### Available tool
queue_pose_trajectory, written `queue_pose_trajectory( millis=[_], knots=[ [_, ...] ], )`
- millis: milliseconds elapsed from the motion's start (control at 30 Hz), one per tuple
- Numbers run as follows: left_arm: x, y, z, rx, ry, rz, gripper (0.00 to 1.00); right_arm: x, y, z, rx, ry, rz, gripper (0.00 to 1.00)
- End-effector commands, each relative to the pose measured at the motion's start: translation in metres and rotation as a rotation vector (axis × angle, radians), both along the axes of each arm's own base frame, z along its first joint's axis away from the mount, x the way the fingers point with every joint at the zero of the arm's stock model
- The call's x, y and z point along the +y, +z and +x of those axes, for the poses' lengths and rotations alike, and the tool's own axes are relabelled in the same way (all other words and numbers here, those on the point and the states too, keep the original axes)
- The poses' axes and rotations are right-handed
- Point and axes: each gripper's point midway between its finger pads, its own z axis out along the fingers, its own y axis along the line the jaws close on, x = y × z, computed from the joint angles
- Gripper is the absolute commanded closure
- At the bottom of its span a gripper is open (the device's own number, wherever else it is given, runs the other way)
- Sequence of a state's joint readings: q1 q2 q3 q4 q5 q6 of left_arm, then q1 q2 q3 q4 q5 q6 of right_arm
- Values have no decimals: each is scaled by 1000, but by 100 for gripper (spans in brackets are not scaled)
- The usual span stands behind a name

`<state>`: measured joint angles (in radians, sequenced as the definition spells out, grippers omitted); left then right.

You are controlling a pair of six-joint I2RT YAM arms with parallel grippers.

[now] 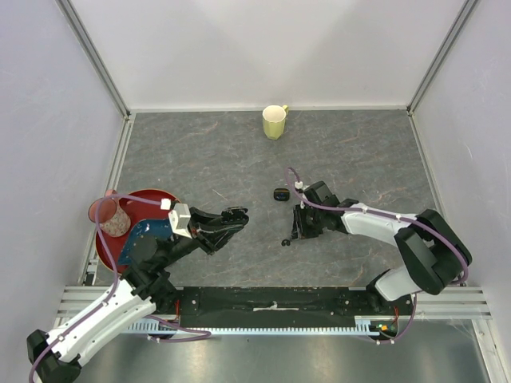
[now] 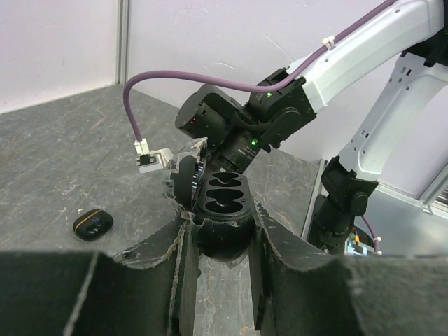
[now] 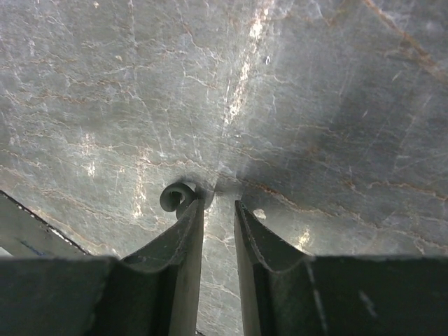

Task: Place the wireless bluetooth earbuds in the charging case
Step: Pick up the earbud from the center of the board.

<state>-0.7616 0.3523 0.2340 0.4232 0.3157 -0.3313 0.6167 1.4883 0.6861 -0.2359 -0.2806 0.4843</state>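
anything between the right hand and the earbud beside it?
Nothing. Right wrist view: the earbud sits right at the outer side of one fingertip of the right hand; only bare table between the fingers.

**user1:** what's the right gripper (image 3: 219, 201) cam got?

**user2:** two dark fingers (image 3: 180, 234) pointing down at the grey marbled table (image 3: 315, 105). There's a slim gap between them, and only table shows through it.

**user1:** and the earbud?

**user2:** tiny dark curl, the earbud (image 3: 178, 197), lying on the table at the tip of the picture-left finger. It's on the outer side and looks like it's touching.
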Motion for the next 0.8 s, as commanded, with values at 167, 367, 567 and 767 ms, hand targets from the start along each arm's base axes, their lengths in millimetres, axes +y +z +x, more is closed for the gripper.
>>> queue_pose_trajectory(
  millis=[167, 367, 567, 767],
  knots=[
    [-3, 9, -2, -1, -25, -39, 98, 3, 16, -2, -25, -32, 68, 69],
    [-4, 8, -4, 4, -34, -39, 98, 7, 25, 10, -69, -21, 64, 68],
    [-4, 8, -4, 6, -35, -41, 98, 16, 14, 14, -50, 41, 65, 68],
    [-3, 7, -4, 11, -34, -41, 98, 20, 5, 9, -26, 73, 83, 66]
  ],
)
